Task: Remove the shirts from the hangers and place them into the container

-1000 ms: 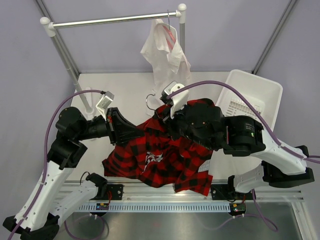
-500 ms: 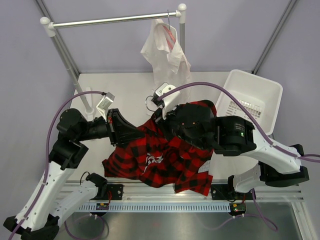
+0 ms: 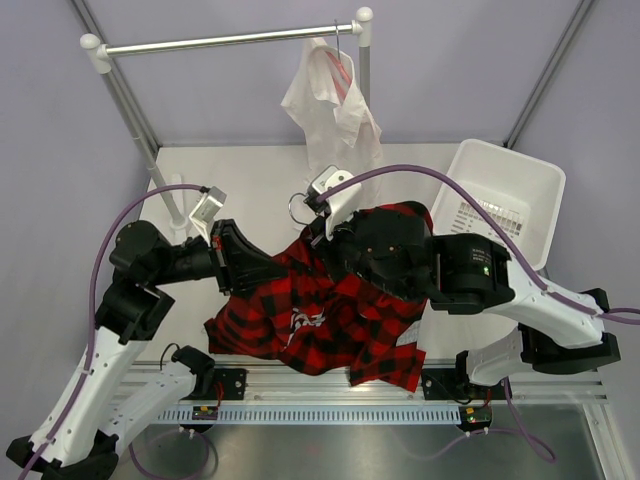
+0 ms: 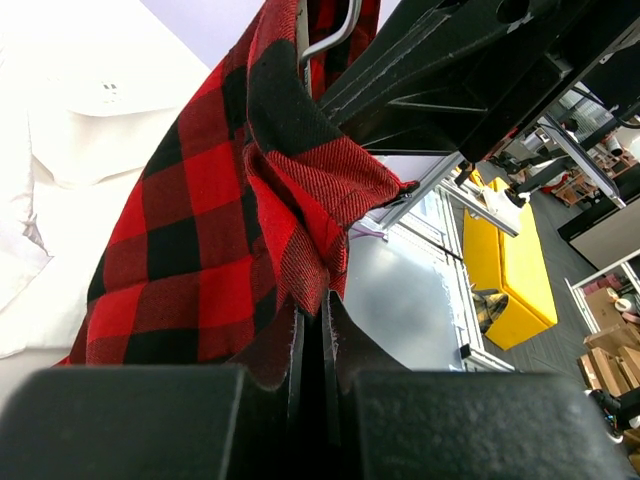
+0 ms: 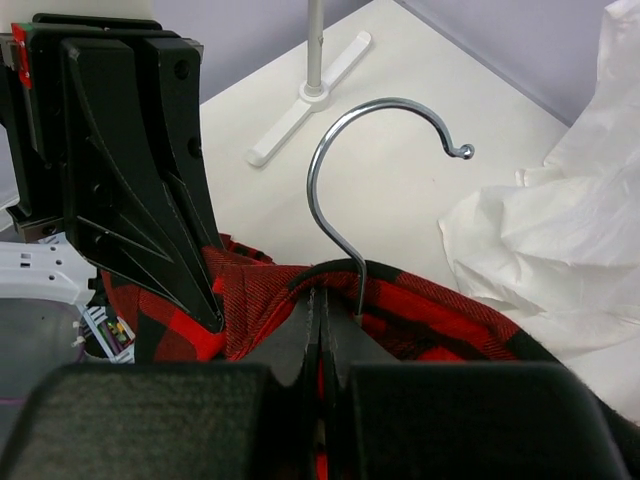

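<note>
The red-and-black plaid shirt (image 3: 330, 320) hangs bunched between both arms above the table, its lower part draped toward the near edge. My left gripper (image 3: 272, 272) is shut on a fold of the plaid (image 4: 230, 230); its jaws (image 4: 322, 308) pinch the cloth edge. My right gripper (image 5: 320, 300) is shut on the plaid collar (image 5: 420, 300), just beside the hanger's metal hook (image 5: 340, 150). The rest of that hanger is hidden inside the shirt. The white shirt (image 3: 330, 110) hangs on a pink hanger (image 3: 344, 70) on the rail. The white container (image 3: 520, 180) stands at the right.
The silver rail (image 3: 230, 40) with white knobs crosses the back, and its white foot (image 5: 300, 110) rests on the table behind the hook. The white shirt's hem (image 5: 560, 240) hangs close to the right of my right gripper. The right arm's black body (image 3: 400, 250) sits over the plaid.
My right gripper has moved left toward the hanger hook and its jaws have closed on the plaid collar. The left arm has barely moved and keeps its grip.
</note>
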`<action>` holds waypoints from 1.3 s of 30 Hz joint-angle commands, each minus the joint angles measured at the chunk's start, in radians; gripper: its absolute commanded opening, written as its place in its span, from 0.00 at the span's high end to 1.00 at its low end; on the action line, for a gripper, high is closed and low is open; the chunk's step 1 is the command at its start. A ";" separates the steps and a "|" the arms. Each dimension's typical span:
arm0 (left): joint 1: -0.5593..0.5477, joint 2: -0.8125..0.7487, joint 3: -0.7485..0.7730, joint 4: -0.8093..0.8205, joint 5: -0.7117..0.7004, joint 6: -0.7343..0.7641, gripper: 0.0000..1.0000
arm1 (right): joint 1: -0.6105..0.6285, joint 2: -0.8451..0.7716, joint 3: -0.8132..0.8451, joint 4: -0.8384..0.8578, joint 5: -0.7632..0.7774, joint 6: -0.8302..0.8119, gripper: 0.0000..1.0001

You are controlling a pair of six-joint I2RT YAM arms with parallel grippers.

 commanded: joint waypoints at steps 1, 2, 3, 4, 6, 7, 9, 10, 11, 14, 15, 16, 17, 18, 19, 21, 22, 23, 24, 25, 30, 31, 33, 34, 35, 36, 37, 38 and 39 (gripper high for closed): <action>-0.006 -0.034 0.030 0.111 0.072 -0.005 1.00 | -0.003 -0.039 -0.019 -0.019 0.054 0.000 0.91; -0.006 -0.031 0.033 0.102 0.069 0.000 1.00 | -0.003 -0.046 -0.022 -0.021 0.052 0.002 0.90; -0.004 -0.022 0.038 0.098 0.066 0.007 1.00 | -0.003 -0.050 -0.023 -0.026 0.052 0.006 0.91; -0.006 -0.017 0.041 0.098 0.067 0.007 1.00 | -0.002 -0.053 -0.028 -0.027 0.055 0.012 0.91; -0.004 -0.008 0.046 0.107 0.073 0.001 1.00 | -0.003 -0.062 -0.037 -0.024 0.055 0.014 0.97; -0.006 -0.008 0.046 0.111 0.073 0.000 1.00 | -0.002 -0.067 -0.045 -0.019 0.055 0.012 1.00; -0.006 -0.009 0.047 0.120 0.076 -0.011 1.00 | -0.002 -0.079 -0.072 0.006 0.060 0.006 1.00; -0.004 -0.014 0.047 0.127 0.076 -0.014 1.00 | -0.002 -0.082 -0.085 0.014 0.070 0.002 1.00; -0.006 -0.017 0.047 0.130 0.079 -0.017 1.00 | -0.002 -0.082 -0.089 0.020 0.077 0.002 1.00; -0.004 -0.034 0.049 0.130 0.076 -0.020 0.85 | -0.002 -0.078 -0.096 0.030 0.100 0.003 1.00; -0.004 -0.038 0.049 0.128 0.076 -0.020 0.77 | -0.002 -0.072 -0.096 0.025 0.113 0.006 1.00; -0.006 -0.040 0.050 0.124 0.073 -0.020 0.64 | -0.002 -0.069 -0.096 0.022 0.144 0.006 1.00; -0.006 -0.044 0.050 0.121 0.070 -0.020 0.50 | -0.002 -0.066 -0.099 0.020 0.165 0.009 1.00; -0.004 -0.044 0.050 0.116 0.069 -0.017 0.44 | -0.002 -0.066 -0.102 0.019 0.182 0.009 1.00; -0.006 -0.046 0.050 0.110 0.067 -0.014 0.40 | -0.002 -0.066 -0.109 0.017 0.219 0.012 1.00; -0.006 -0.044 0.050 0.090 0.064 -0.002 0.34 | -0.002 -0.075 -0.114 0.017 0.257 0.020 1.00; -0.006 -0.044 0.047 0.082 0.059 0.003 0.34 | -0.002 -0.079 -0.120 0.020 0.282 0.023 1.00; -0.006 -0.043 0.044 0.078 0.053 0.004 0.32 | -0.002 -0.093 -0.123 0.022 0.290 0.022 1.00; -0.004 -0.041 0.041 0.075 0.053 0.007 0.27 | -0.002 -0.099 -0.123 0.022 0.291 0.022 1.00; -0.006 -0.041 0.032 0.073 0.050 0.009 0.26 | -0.002 -0.104 -0.122 0.022 0.294 0.022 1.00; -0.004 -0.041 -0.007 0.085 0.035 0.018 0.34 | -0.002 -0.133 -0.152 0.024 0.275 0.028 1.00; -0.006 -0.035 -0.010 0.062 0.024 0.026 0.47 | -0.003 -0.136 -0.183 0.024 0.265 0.043 1.00; -0.006 -0.021 -0.005 -0.011 -0.057 0.069 0.59 | -0.002 -0.167 -0.238 0.053 0.270 0.064 1.00; -0.006 -0.009 -0.010 -0.083 -0.144 0.079 0.56 | -0.002 -0.183 -0.317 0.071 0.264 0.096 1.00; -0.006 -0.003 -0.023 -0.090 -0.169 0.081 0.42 | -0.002 -0.203 -0.356 0.089 0.258 0.115 1.00; -0.007 0.002 -0.083 -0.087 -0.186 0.058 0.32 | -0.005 -0.243 -0.396 0.134 0.252 0.138 1.00; -0.010 0.008 -0.114 -0.084 -0.248 0.049 0.28 | -0.005 -0.262 -0.469 0.157 0.233 0.173 1.00; -0.015 0.020 -0.143 -0.108 -0.296 0.044 0.27 | -0.006 -0.280 -0.500 0.178 0.222 0.189 1.00; -0.018 0.029 -0.193 -0.134 -0.359 0.028 0.27 | -0.011 -0.303 -0.526 0.195 0.216 0.204 0.97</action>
